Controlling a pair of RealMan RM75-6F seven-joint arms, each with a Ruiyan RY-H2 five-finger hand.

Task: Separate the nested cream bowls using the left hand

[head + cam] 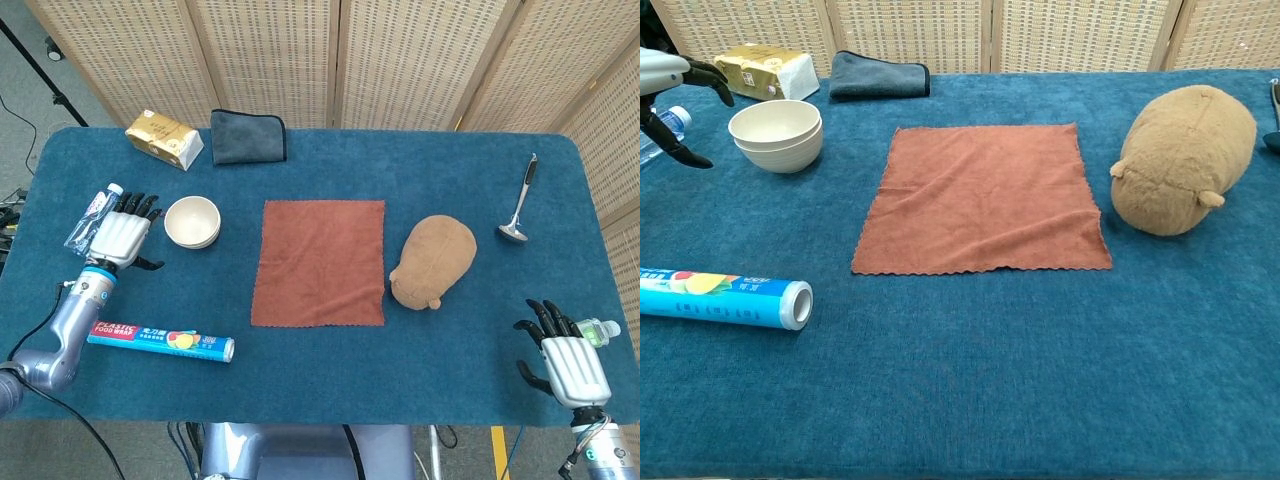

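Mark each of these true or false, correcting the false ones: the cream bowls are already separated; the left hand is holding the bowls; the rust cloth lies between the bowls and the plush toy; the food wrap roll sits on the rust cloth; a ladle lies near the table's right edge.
1. The cream bowls are already separated. False: they sit nested, one inside the other.
2. The left hand is holding the bowls. False: it is beside them, open, not touching.
3. The rust cloth lies between the bowls and the plush toy. True.
4. The food wrap roll sits on the rust cloth. False: it lies on the blue table cover, left of the cloth.
5. A ladle lies near the table's right edge. True.
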